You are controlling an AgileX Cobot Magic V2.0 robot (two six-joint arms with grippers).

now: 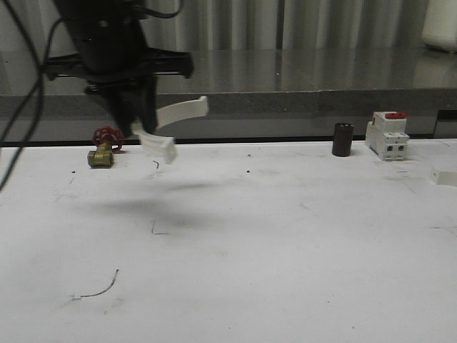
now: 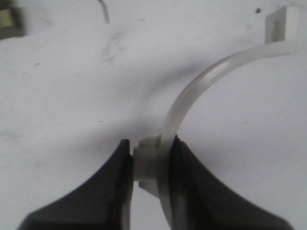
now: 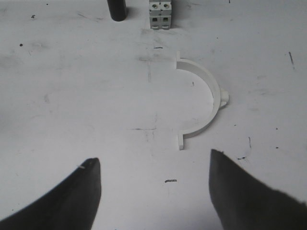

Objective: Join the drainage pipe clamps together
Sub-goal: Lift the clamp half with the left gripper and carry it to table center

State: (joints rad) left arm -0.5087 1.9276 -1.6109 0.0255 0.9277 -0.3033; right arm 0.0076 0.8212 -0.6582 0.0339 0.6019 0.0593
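Observation:
One white half-ring drainage pipe clamp (image 1: 175,118) hangs in the air over the far left of the table. My left gripper (image 1: 139,130) is shut on the knob at the middle of its outer curve. In the left wrist view the black fingers (image 2: 192,191) of the left gripper (image 2: 151,163) pinch the clamp's knob, and the clamp (image 2: 192,96) arcs away to a free square tab. The second clamp (image 3: 204,100) lies flat on the white table just ahead of my right gripper (image 3: 156,187), which is open and empty. A bit of that clamp (image 1: 446,176) shows at the front view's right edge.
A white breaker with a red top (image 1: 386,134) and a dark cylinder (image 1: 343,139) stand at the back right, also ahead of the right gripper as breaker (image 3: 160,14) and cylinder (image 3: 117,9). A brass valve with a red handle (image 1: 103,148) sits back left, below the left arm.

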